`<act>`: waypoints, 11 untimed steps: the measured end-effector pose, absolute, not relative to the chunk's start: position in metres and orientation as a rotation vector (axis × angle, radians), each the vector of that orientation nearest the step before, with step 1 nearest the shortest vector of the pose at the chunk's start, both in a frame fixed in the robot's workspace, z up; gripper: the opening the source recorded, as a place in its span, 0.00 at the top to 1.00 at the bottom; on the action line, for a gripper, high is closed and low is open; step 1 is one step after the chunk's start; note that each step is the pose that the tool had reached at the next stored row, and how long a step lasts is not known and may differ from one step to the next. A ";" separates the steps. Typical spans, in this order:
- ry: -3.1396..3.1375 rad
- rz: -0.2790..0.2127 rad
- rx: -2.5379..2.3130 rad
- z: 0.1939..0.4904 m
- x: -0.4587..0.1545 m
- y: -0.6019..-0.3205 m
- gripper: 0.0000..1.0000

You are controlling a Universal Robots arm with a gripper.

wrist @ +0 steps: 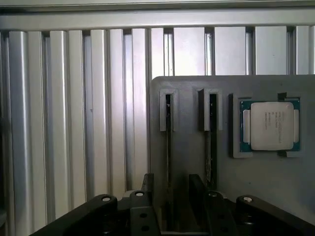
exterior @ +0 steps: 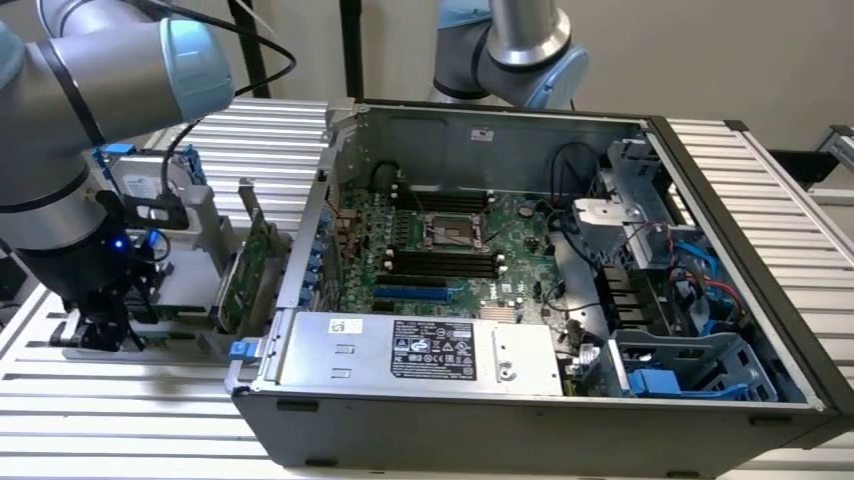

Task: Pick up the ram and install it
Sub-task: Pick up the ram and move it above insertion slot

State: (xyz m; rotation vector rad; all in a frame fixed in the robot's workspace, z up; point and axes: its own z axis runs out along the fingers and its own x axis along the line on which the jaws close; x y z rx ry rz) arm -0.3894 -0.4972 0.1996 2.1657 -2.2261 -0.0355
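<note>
One thin ram (wrist: 168,147), dark, edge-on

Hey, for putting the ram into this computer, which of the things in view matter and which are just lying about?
For the job:
- ram, standing edge-on in the grey holder
- hand, open, straddling that stick
- memory slots on the motherboard

Lying about:
- processor chip
- expansion card
- power supply
</note>
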 end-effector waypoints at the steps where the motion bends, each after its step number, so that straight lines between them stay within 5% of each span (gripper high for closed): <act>1: -2.224 -0.035 2.167 0.198 -0.389 -0.497 0.00; 11: -2.204 -0.043 2.195 0.196 -0.389 -0.497 0.00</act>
